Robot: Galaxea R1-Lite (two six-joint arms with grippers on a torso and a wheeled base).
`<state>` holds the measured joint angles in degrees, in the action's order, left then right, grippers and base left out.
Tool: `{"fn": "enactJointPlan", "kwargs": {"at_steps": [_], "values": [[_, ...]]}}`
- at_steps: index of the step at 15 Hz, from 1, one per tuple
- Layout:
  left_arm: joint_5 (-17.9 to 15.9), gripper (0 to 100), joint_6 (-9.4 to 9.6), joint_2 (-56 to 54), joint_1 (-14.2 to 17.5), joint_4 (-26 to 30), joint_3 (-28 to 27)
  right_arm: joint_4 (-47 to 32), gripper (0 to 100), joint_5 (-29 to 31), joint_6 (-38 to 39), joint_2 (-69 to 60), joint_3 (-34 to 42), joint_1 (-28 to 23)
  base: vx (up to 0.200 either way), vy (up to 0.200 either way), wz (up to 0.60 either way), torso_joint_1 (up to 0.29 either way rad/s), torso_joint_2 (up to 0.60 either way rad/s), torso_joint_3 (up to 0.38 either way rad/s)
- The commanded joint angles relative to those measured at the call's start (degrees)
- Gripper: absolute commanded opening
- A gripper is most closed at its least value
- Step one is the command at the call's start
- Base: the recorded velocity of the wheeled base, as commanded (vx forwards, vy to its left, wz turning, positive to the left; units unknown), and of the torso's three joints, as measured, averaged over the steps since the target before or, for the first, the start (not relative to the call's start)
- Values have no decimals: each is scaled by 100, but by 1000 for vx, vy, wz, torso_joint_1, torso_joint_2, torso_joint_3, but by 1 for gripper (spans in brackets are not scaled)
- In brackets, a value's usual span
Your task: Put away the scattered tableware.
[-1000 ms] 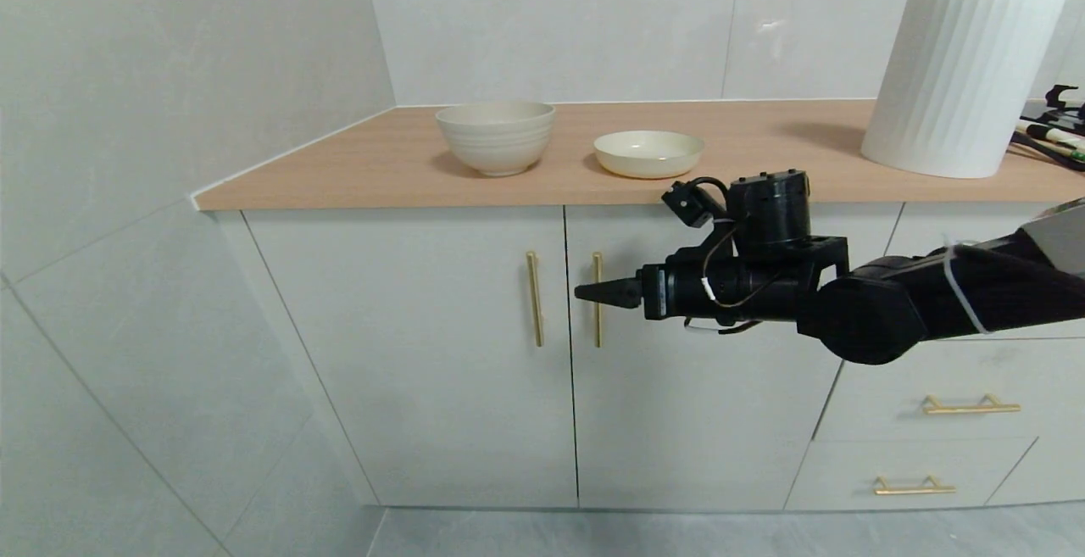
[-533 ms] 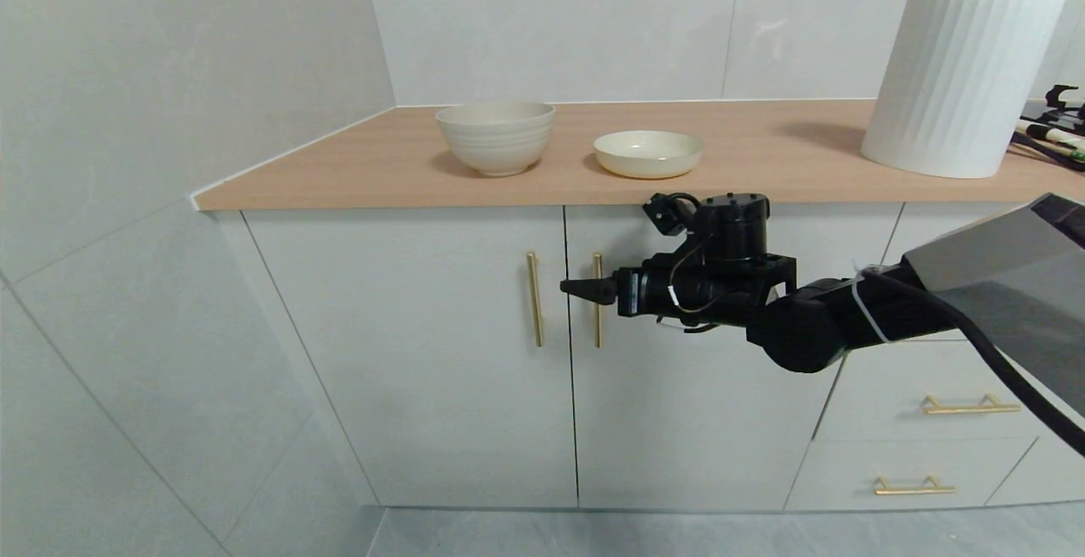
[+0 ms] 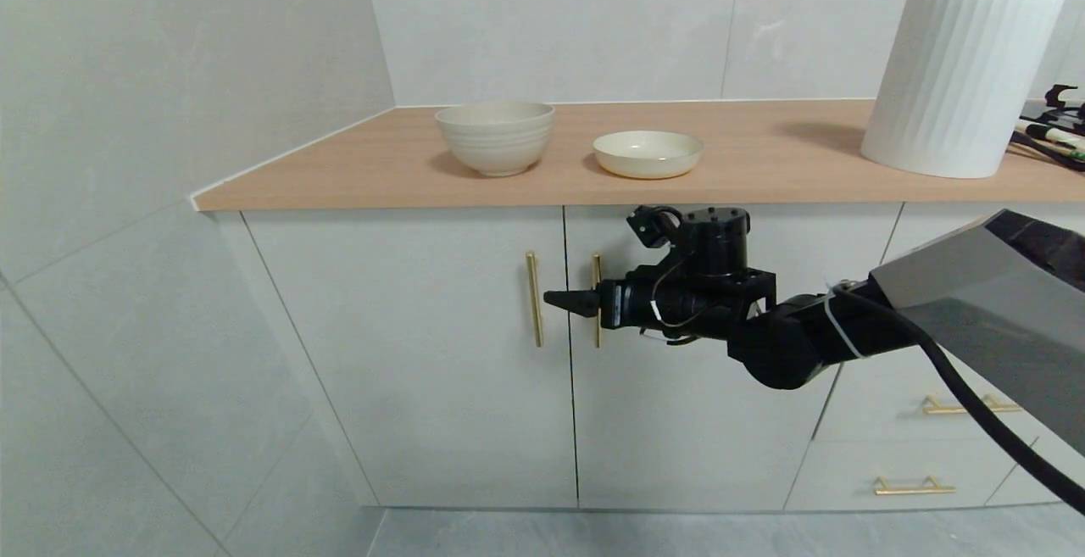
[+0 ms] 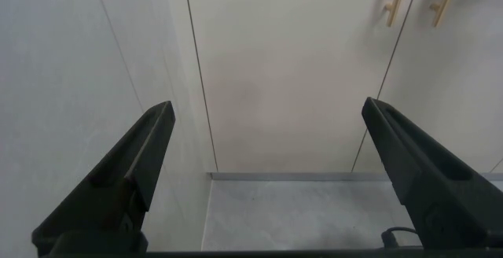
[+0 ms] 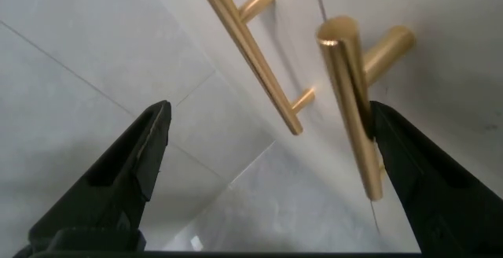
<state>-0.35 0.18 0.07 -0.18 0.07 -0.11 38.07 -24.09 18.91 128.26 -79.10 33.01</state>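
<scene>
**Right pincer at the cabinet handles, tableware up on the counter**

My right pincer [image 3: 561, 301] is held out level in front of the cabinet doors [image 3: 407, 353], just below the counter [image 3: 763, 158]. From the head view I see it edge-on, so the gap cannot be read there. My right wrist view settles it: the fingers [image 5: 118, 187] stand wide apart and grip nothing. Both brass handles show between them, the left door's handle [image 3: 534, 298] farther off and the right door's handle [image 5: 350, 101] close beside one finger. Whether that finger touches the bar I cannot tell. In the head view the pincer covers part of this handle.

My left pincer [image 4: 267, 171] is spread wide too and holds nothing. It hangs low, facing the foot of a cabinet door and the grey floor [image 4: 299, 219]; the two handles are cut off at that picture's edge.

The tableware sits on the counter above the doors — a ribbed bowl [image 3: 495, 136] towards the corner and a shallow dish [image 3: 648, 153] near it, the two apart. Farther right stands a ribbed white container [image 3: 962, 82]. Beyond it lie some dark utensils [image 3: 1051, 137], cut off by the edge and too small to name. Two drawers [image 3: 970, 407] with brass pulls sit under that end, partly hidden by my arm.
</scene>
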Motion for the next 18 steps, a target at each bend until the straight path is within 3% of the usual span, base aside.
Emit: {"fn": "enactJointPlan", "kwargs": {"at_steps": [1, 10, 18], "values": [[0, 100, -1, 1, 1, 1, 2, 60, 100, -8, 34, 33, 35, 21, 0, 0, 0, 0, 0, 0], [0, 100, -1, 1, 1, 1, 2, 104, 100, -606, 298, -670, 862, 170, 0, 0, 0, 0, 0, 0], [0, 100, -1, 1, 1, 1, 2, 122, 100, -1678, 254, -2543, 3200, 381, 0, 0, 0, 0, 0, 0]]}}
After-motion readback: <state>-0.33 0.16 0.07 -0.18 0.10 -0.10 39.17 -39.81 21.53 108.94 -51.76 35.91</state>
